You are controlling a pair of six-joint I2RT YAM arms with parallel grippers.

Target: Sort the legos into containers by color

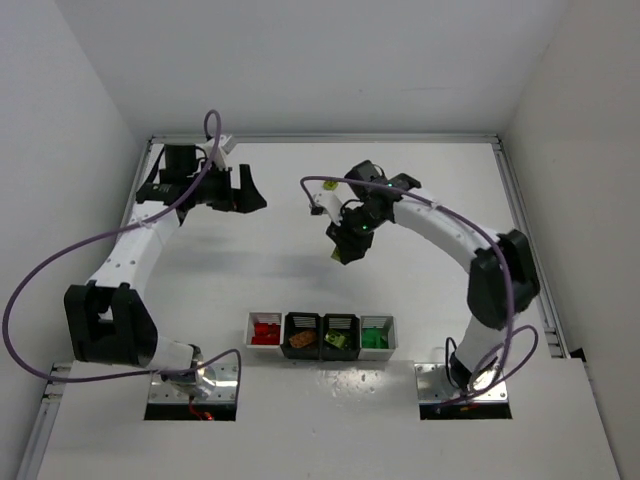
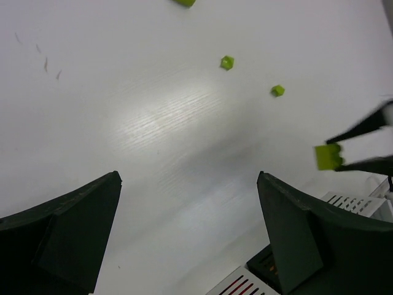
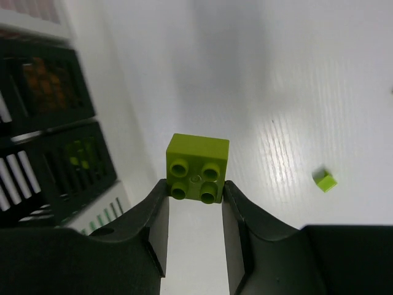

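1. The right tool (image 3: 194, 188) is clenched on a yellow-green four-stud brick (image 3: 198, 165). Its two dark fingers press opposite sides of the brick, the studs face the wrist camera, and the brick's lower part is hidden between the fingers.
2. In the left wrist view the same brick (image 2: 328, 157) sits at the right edge, up off the counter (image 2: 153, 123). The thin dark fingertips pinching it are cut off by the frame.
3. The left tool (image 2: 189, 178) is spread wide, holding and touching nothing. Only its finger ends show, cut off by the lower edge.
4. From overhead, the left tool (image 1: 250, 192) hangs over the far left of the counter and the right tool (image 1: 348, 245) hangs near the middle. The held brick shows there as a small yellow-green patch.
5. A loose yellow-green brick (image 2: 227, 62) and a second loose brick (image 2: 277, 90) lie apart on the counter. A third loose brick (image 2: 184, 2) is cut off by the top edge.
6. The containers (image 1: 321, 320) stand in a row between the arm bases.
   - The left white bin holds red pieces.
   - The two black bins hold brown-orange and yellow-green pieces.
   - The right white bin holds green pieces.
   - In the right wrist view the black bins (image 3: 104, 166) are cut off at the left and their contents are blurred.
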